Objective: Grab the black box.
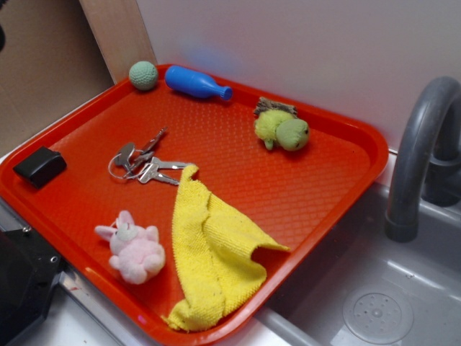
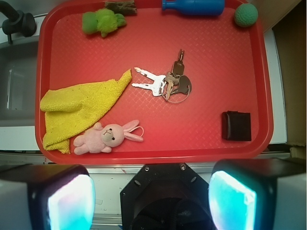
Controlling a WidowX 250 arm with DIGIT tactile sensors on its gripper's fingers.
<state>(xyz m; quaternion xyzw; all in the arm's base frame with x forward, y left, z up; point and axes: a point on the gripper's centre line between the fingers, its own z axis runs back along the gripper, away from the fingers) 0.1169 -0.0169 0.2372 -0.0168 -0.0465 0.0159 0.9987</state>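
Spread wide apart, our jaws hold nothing: in the wrist view the gripper [image 2: 151, 196] shows its two pale, glowing pads at the bottom corners, one low on the left [image 2: 71, 203] and one low on the right [image 2: 231, 201], with the dark wrist housing between them and bare space across the gap. We hang above the near edge of the red tray [image 2: 153, 155], the camera looking straight down, so the whole tray lies ahead of the jaws and none of it sits between them.

We find the black box [image 2: 236, 125] ahead of the right pad and just beyond the tray's near rim, lying flat and apart from everything else. In the exterior view the black box [image 1: 39, 166] sits by the tray's left corner, close to the dark body at the lower left edge of that picture.

Ahead of the left pad lies the pink plush rabbit [image 2: 106, 138], touching the yellow cloth [image 2: 79, 110] beyond it. Straight ahead of the gap, further in, we see the bunch of keys [image 2: 165, 84]. Along the far rim sit the green plush toy [image 2: 102, 21], the blue bottle [image 2: 193, 6] lying on its side, and the green knitted ball [image 2: 246, 15]. Off to the left of the tray we see the grey sink [image 2: 17, 86].
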